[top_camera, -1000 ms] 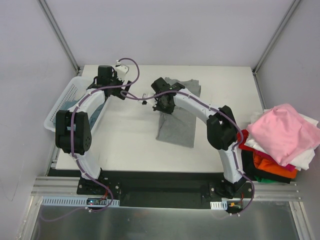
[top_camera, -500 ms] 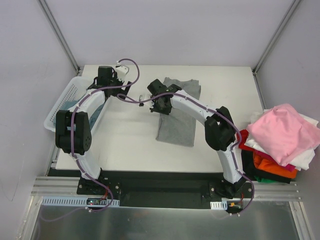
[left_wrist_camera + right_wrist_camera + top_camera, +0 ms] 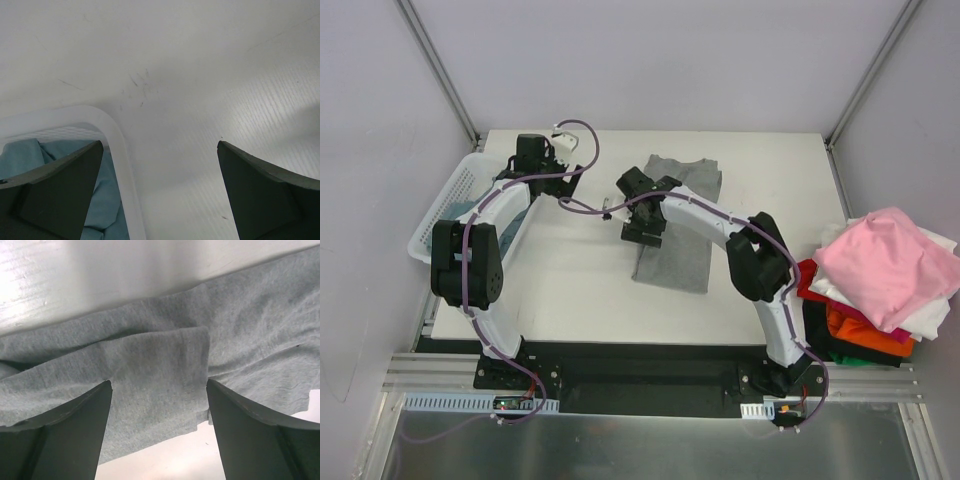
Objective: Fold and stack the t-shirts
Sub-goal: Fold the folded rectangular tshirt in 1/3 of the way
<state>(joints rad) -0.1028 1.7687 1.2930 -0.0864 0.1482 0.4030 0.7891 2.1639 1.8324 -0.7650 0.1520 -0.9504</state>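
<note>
A heather-grey t-shirt (image 3: 678, 235) lies partly folded lengthwise in the middle of the table. My right gripper (image 3: 640, 236) hovers over its left edge. In the right wrist view that gripper (image 3: 158, 385) is open, with a folded grey flap (image 3: 165, 360) lying loose below the fingers. My left gripper (image 3: 560, 172) is open over bare table beside the basket's back corner. In the left wrist view this gripper (image 3: 160, 145) holds nothing. A blue-teal t-shirt (image 3: 107, 200) lies inside the basket. A pile of t-shirts sits at the right: pink (image 3: 890, 265) on top, orange (image 3: 860, 335) and red (image 3: 810, 280) below.
The white slatted basket (image 3: 442, 208) stands at the table's left edge; its rim (image 3: 120, 150) shows in the left wrist view. The pile of shirts overhangs the table's right edge. Grey walls and metal posts close in the back and sides.
My right gripper has gone from shut to open and let go of the grey t-shirt's edge, which now lies on the shirt. The left arm has not moved.
</note>
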